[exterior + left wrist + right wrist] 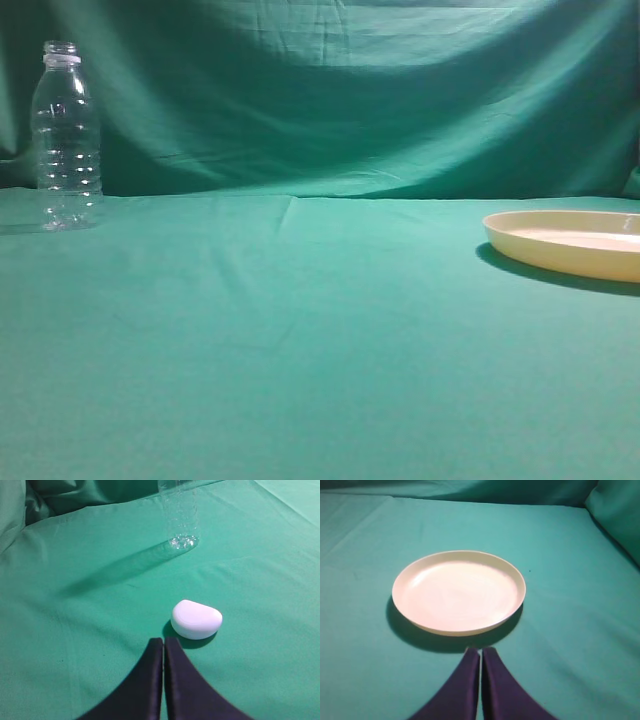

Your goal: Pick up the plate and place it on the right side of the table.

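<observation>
Both arms hang low over the table (pixel 300 340), each seen only from its own wrist. The left gripper (pixel 163 645) has its dark fingers pressed together, holding nothing, just short of one smooth white pebble-shaped lump (pixel 196 619). The right gripper (pixel 480 654) is likewise closed and empty, near the rim of the one plate (pixel 458 591), round, shallow and cream, lying flat at the table's right edge. One clear ribbed bottle (pixel 66 140) stands upright far left.

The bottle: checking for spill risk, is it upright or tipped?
Upright. The bottle stands on its base on the table, neck up.
</observation>
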